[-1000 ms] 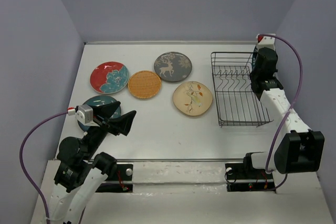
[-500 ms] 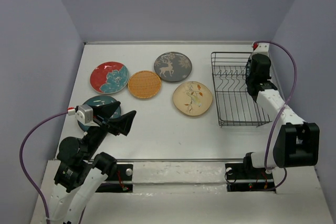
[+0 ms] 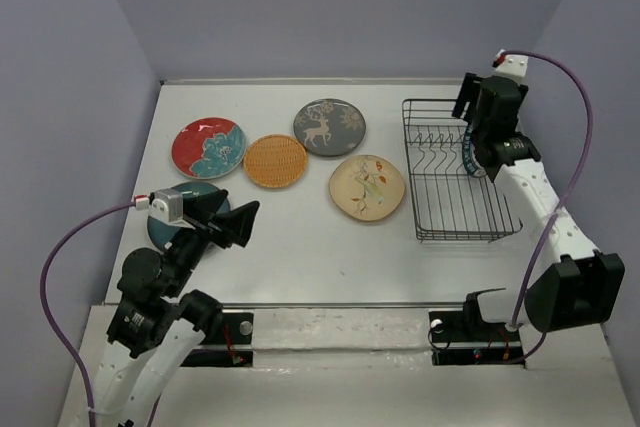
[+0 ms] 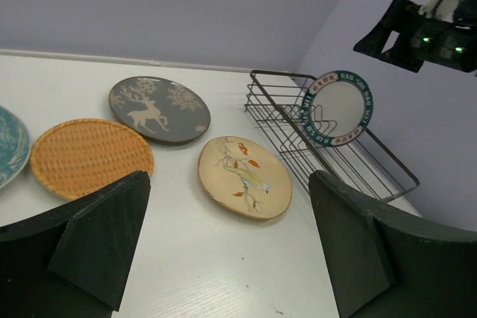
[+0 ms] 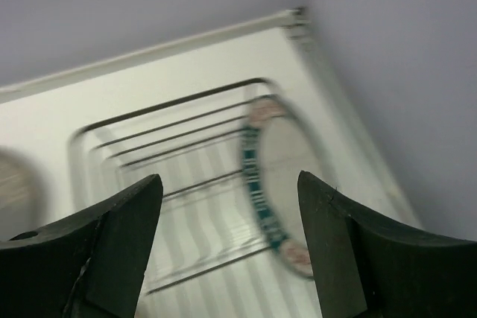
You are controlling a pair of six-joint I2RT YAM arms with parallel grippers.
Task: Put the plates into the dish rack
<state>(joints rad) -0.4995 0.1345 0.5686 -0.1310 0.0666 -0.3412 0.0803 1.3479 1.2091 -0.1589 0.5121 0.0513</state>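
i read the scene from the left side across. the left gripper (image 3: 232, 219) hovers high over the near left part of the table (image 3: 310, 257). its 2 fingers are spread wide with nothing between them. under its wrist lies the dark teal plate (image 3: 192, 197), flat and partly hidden by the arm.

beyond it, the red plate with teal flower (image 3: 208, 147) lies flat. the orange woven-look plate (image 3: 275, 160) sits just beside it; i cannot tell whether the rims touch. the grey plate with white deer (image 3: 329, 127) lies further back. the cream floral plate (image 3: 367, 187) lies nearer, just left of the dish rack (image 3: 440, 207).

1 plate is loaded: the white blue-rimmed plate (image 4: 337, 107) stands on edge among the prongs, toward the far right part of the rack, leaning a little. the right gripper (image 5: 227, 188) hangs above that plate with its fingers parted wide and clear of the rim. 5 plates lie flat on the table.
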